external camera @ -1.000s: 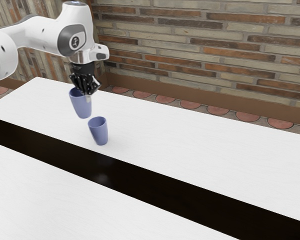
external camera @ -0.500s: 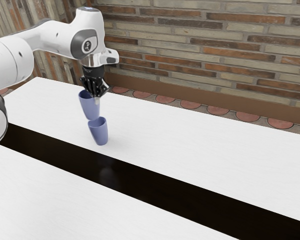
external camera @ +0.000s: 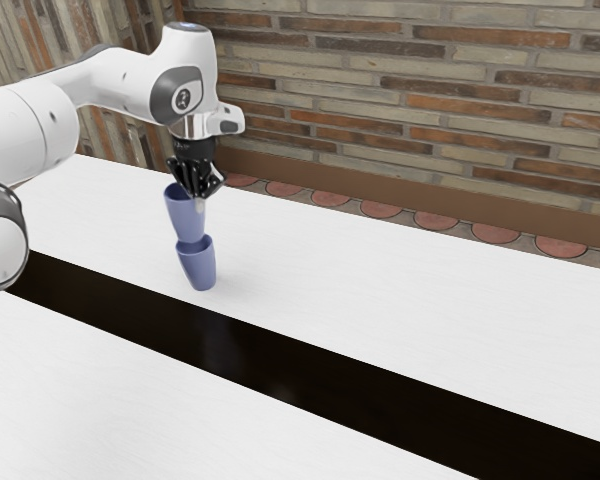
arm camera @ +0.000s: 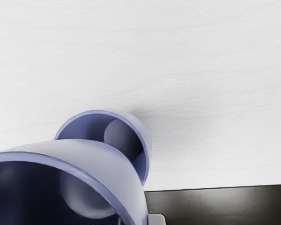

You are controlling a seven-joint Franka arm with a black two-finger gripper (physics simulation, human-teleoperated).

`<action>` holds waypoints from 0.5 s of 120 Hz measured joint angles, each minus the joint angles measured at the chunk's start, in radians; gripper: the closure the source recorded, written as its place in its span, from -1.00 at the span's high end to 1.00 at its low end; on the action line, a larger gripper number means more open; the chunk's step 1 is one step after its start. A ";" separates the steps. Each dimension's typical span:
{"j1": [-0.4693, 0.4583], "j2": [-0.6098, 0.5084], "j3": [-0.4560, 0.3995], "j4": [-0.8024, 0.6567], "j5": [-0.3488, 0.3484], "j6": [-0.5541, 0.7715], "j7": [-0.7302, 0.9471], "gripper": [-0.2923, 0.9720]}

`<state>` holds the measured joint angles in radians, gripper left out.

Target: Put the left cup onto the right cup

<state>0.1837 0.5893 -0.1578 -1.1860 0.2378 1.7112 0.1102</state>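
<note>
Gripper (external camera: 198, 188): black, pointing down, pinched on the rim of the held cup (external camera: 180, 216).
Held cup: blue-violet, mouth up, slightly tilted, base at the mouth of the standing cup (external camera: 197, 266), apparently lined up for nesting; contact between the two uncertain.
Standing cup: upright on the white table (external camera: 400, 270), near its dark strip (external camera: 310, 380).

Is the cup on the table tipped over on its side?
No, the lower cup stands upright on the table, mouth up, beneath the held cup.
</note>
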 joint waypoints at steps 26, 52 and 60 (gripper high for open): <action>0.014 0.017 -0.008 0.003 0.011 0.000 -0.001 -0.70; 0.019 0.025 -0.008 0.003 0.012 0.000 -0.002 -0.70; 0.019 0.026 -0.008 0.003 0.012 0.000 -0.002 -0.70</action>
<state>0.2025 0.6157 -0.1659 -1.1830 0.2496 1.7117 0.1083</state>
